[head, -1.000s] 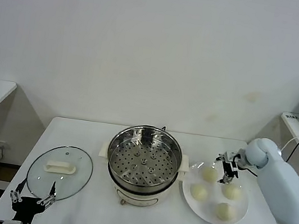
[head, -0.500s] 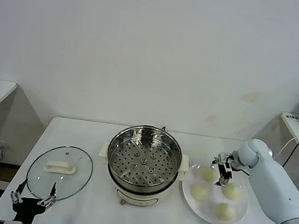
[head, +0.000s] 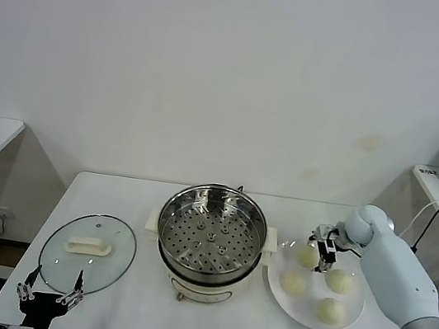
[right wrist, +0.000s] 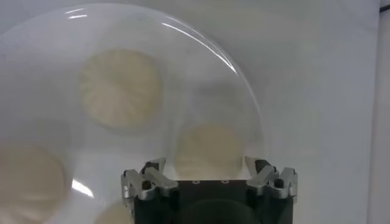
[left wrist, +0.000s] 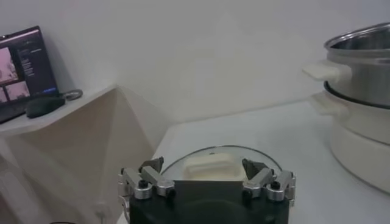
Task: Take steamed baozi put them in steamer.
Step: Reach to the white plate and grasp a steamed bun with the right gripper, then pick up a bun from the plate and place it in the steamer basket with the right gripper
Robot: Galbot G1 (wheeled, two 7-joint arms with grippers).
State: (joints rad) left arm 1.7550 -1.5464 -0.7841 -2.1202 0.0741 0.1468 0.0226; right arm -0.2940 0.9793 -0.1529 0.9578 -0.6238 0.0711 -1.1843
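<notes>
White table [head: 177,325] against a pale wall, side desk off to the far left, laptop on a shelf at the far right. Steamer [head: 211,234] at the table's middle on its white pot base, basket holding nothing. Glass lid [head: 88,253] with white handle lying flat to the left of the steamer, well apart from it. White plate [head: 350,315] just right of the steamer, carrying four buns: one at the far left [head: 307,256], one at the far right [head: 340,281], one at the near left [head: 292,283], one at the near right [head: 331,311]. Right gripper [head: 325,248] lowered over the far-left bun, fingers spread on either side of it and almost fully open, no grip yet; wrist view places that bun [right wrist: 208,151] directly between the fingertips [right wrist: 208,178]. Left gripper [head: 46,297] parked at the table's near left edge, close by the lid, fingers wide apart and holding nothing.
</notes>
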